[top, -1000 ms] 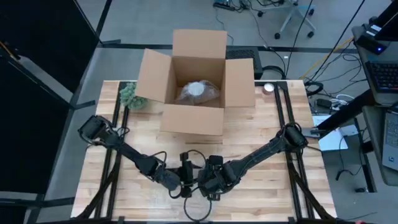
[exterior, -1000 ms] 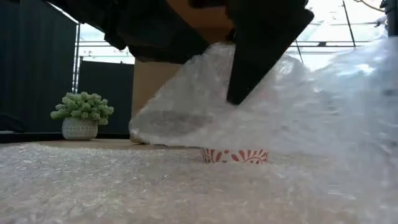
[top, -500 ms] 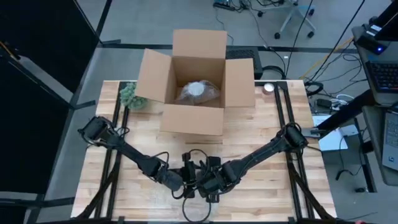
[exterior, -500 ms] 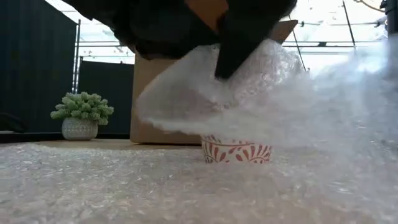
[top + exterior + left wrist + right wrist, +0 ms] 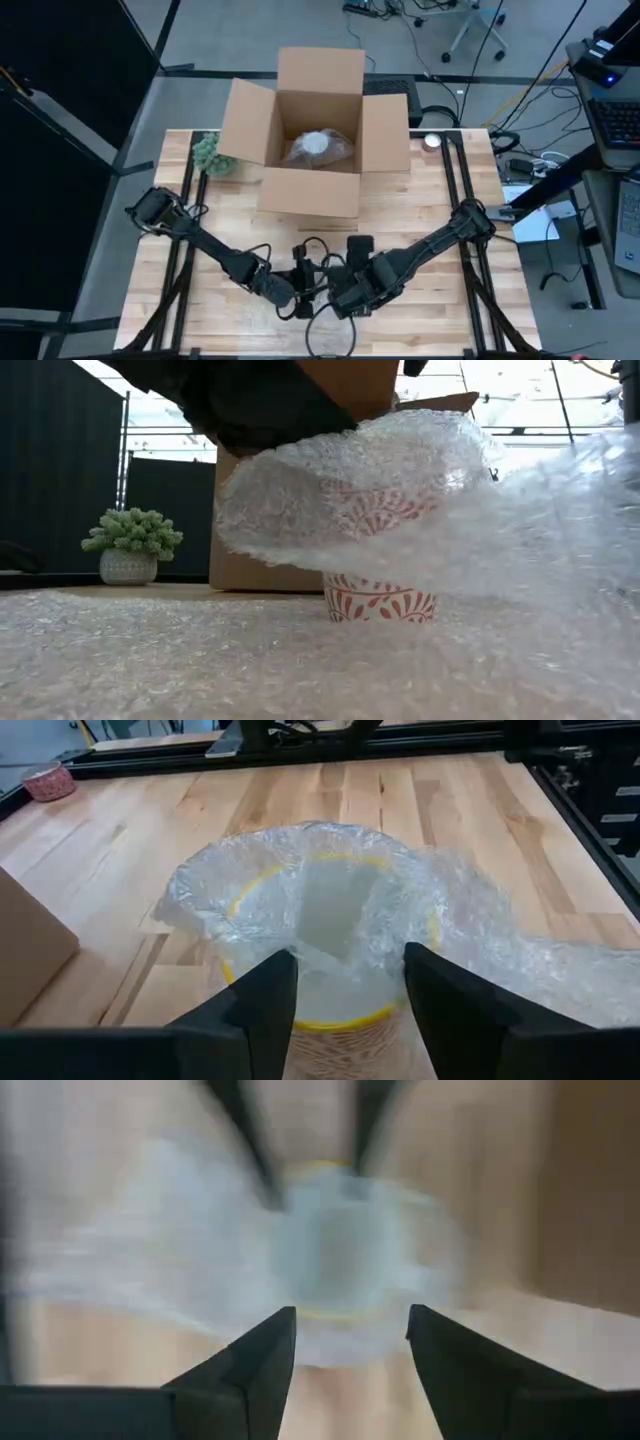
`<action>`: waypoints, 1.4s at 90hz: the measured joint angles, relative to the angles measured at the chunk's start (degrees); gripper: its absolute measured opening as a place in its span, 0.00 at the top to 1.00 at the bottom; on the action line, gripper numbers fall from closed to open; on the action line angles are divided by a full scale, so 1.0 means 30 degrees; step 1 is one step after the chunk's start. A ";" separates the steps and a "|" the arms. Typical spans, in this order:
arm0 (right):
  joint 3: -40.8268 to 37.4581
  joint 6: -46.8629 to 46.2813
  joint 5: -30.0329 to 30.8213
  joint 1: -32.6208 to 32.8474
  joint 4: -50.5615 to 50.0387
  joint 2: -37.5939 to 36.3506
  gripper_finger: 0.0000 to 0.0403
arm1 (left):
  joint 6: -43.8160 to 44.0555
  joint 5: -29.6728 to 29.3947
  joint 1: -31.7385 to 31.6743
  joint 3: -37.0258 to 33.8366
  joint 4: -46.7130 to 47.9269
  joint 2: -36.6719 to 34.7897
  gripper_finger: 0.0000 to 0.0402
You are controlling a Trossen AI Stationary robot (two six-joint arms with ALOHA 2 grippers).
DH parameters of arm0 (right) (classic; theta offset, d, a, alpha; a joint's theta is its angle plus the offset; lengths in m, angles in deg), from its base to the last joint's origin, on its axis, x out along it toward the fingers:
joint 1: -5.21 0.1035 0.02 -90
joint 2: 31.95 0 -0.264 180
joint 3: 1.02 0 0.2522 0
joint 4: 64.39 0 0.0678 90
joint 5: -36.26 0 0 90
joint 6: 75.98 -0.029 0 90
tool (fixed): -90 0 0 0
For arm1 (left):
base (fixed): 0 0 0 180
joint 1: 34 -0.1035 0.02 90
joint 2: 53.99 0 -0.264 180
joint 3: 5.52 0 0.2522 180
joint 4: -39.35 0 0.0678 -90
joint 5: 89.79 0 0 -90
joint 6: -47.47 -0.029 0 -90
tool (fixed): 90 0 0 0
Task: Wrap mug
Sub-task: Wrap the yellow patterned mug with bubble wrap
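Observation:
A white mug with a red leaf pattern [image 5: 380, 603] stands upright on a bubble wrap sheet [image 5: 200, 660] near the table's front edge. A flap of the bubble wrap [image 5: 350, 490] is draped over the mug and sags into its yellow-rimmed mouth [image 5: 335, 1021]. My left gripper [image 5: 348, 990] is open, low over the mug's rim from the left, one finger on either side of the tucked wrap. My right gripper [image 5: 350, 1350] is open too, a little to the mug's right [image 5: 348, 290], looking back at it. My left gripper has its open fingers [image 5: 265, 1010] over the mug's rim beside the tucked-in bubble wrap. I cannot tell whether they touch the wrap or the mug.
An open cardboard box [image 5: 315, 130] holding a wrapped item [image 5: 318, 147] stands at the table's far middle. A small potted plant [image 5: 208, 153] sits left of it. A tape roll [image 5: 48, 782] lies at the far right. Bare wood lies between the box and the arms.
My right gripper has risen and drawn back toward the table's right edge, leaving the low view and coming off the bubble wrap flap. The flap, pulled low across the mug before, now sits higher and arched over its top, showing more of the mug's side.

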 joint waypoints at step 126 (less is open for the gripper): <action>-0.7043 0.0803 -0.0891 -0.0964 0.8690 -0.0096 0.55 | -0.0154 0.0175 0.0073 -0.0037 -0.0052 -0.0082 0.57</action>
